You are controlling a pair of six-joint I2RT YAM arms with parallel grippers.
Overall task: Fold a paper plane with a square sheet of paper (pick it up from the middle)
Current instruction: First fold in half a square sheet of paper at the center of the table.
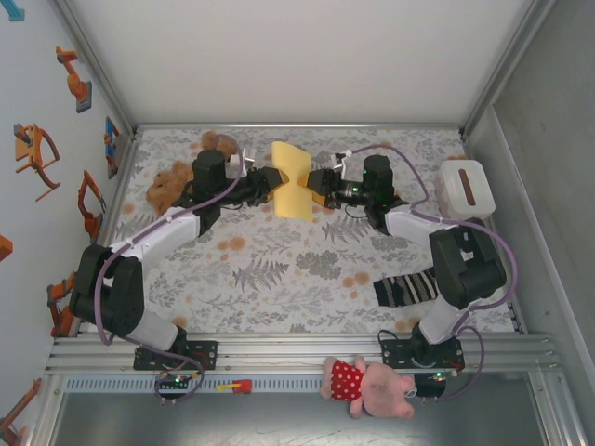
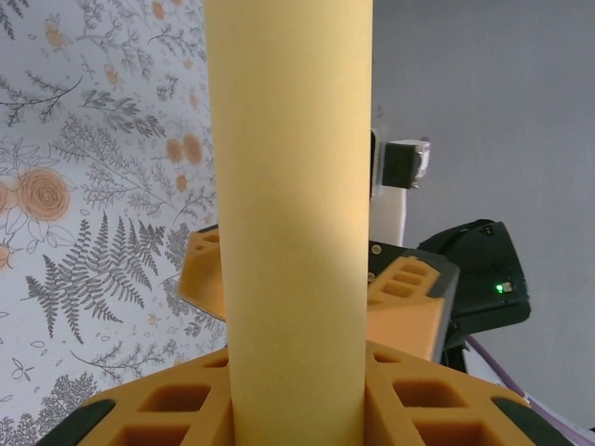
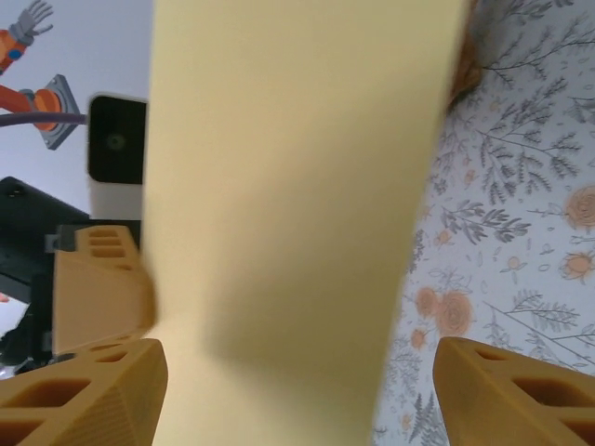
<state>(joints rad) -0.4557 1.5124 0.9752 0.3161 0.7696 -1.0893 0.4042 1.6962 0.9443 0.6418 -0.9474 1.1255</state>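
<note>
Above table (image 1: 279, 279) | square sheet of paper (image 1: 293, 186) pinched aloft in left gripper (image 1: 272, 180) | right gripper (image 1: 318, 188) spread wide astride it | pickup done, no crease visible, folds all pending

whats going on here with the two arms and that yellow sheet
Two robot arms meet over the far part of the flower-patterned table, working on a thin pale-yellow square sheet of paper. The left arm's jaws are shut on its middle, so the sheet pinches narrow there and fans out on both sides. The right arm's jaws stand wide open around the sheet and are not gripping it. Nothing shaped like a plane is folded yet.
</note>
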